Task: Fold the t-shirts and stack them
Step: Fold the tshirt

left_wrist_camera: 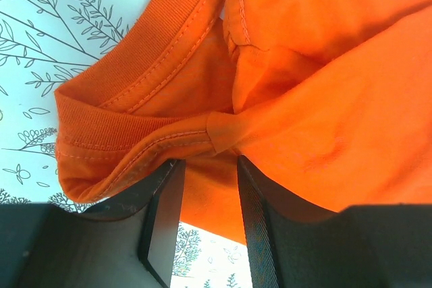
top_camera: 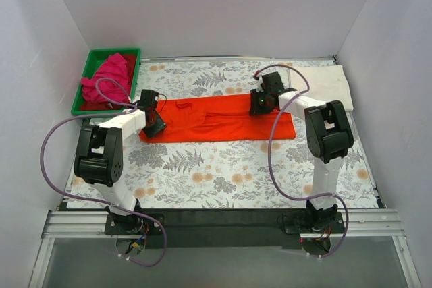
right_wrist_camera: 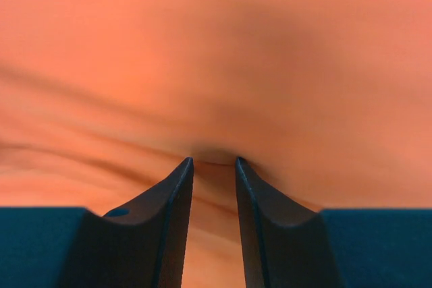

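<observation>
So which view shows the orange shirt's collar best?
Left wrist: the collar is close up, with its ribbing and stitching sharp. The top view shows it tiny, at the left end of the shirt. The right wrist shows only plain orange fabric.

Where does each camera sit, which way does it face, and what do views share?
Top external: above and behind, looking down; left arm and right arm show.
Left wrist: on the left arm, facing the orange-red t-shirt collar; left gripper is part open over it.
Right wrist: on the right arm, close against the fabric; right gripper is part open over it.
Shared: that t-shirt.
</observation>
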Robot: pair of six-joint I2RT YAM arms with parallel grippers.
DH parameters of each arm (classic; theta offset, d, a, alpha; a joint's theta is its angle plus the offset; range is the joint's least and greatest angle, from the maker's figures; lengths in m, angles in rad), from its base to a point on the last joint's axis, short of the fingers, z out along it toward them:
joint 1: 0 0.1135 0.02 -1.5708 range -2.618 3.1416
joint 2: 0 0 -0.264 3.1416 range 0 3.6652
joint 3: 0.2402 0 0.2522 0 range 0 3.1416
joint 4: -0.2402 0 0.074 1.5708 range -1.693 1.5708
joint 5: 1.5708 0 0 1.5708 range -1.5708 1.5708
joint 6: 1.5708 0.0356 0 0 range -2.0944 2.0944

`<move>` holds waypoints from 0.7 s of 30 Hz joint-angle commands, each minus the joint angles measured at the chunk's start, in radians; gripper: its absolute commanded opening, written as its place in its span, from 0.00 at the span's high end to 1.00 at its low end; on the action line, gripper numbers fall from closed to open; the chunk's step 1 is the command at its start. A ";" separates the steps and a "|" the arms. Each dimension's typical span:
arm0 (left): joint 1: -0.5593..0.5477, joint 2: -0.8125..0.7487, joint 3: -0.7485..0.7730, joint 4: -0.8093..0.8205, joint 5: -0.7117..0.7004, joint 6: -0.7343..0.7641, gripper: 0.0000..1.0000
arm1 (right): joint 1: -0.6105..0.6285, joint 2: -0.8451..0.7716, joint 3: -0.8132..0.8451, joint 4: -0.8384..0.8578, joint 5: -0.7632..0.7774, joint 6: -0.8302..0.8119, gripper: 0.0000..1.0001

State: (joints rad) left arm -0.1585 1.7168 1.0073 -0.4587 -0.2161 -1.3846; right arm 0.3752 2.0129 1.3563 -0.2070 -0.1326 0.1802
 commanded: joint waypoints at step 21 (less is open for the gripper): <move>0.030 0.032 -0.007 -0.024 -0.031 0.001 0.60 | -0.309 -0.333 -0.433 0.054 0.163 0.108 0.67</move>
State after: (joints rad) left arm -0.1455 1.7191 1.0088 -0.4465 -0.2134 -1.3792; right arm 0.0944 1.6981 0.9649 -0.1799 -0.0017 0.2497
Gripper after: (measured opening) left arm 0.403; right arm 0.333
